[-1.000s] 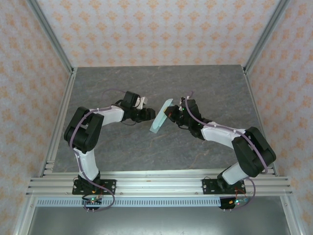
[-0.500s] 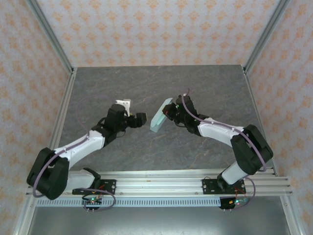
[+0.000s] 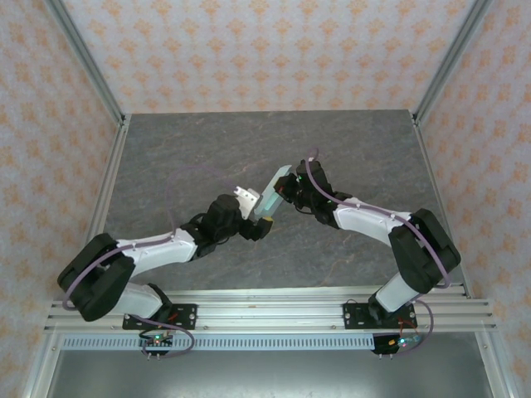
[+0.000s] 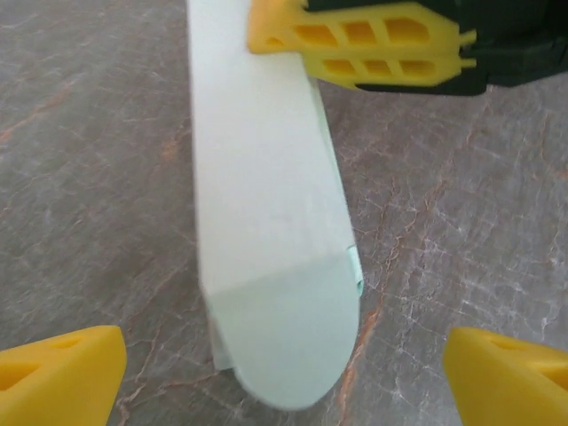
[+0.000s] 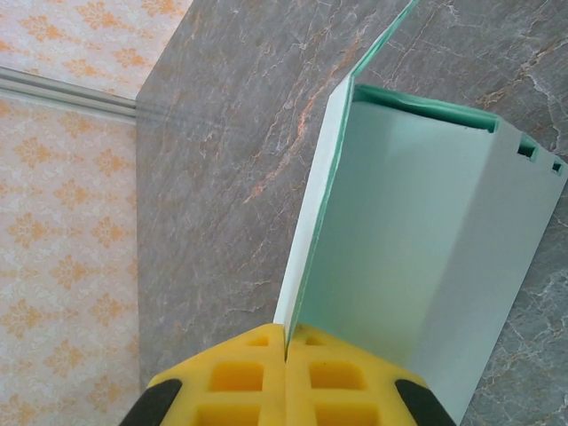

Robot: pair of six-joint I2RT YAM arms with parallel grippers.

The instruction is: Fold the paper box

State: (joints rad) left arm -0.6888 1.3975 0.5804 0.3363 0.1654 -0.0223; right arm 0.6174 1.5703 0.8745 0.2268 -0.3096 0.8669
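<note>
Your left arm has swung out at the elbow since a second ago. Its pincer (image 3: 259, 224) now stands wide open, with a yellow fingertip (image 4: 62, 368) on either side of the rounded lower flap of the paper box (image 4: 266, 222), clear of the card. Your right pincer (image 5: 286, 355) is clamped on the box's thin upper edge, holding it tilted over the middle of the table (image 3: 182, 157).

Bright, even light, faint shadows; the paper box (image 4: 266, 222) looks washed-out and soft at the left wrist.
</note>
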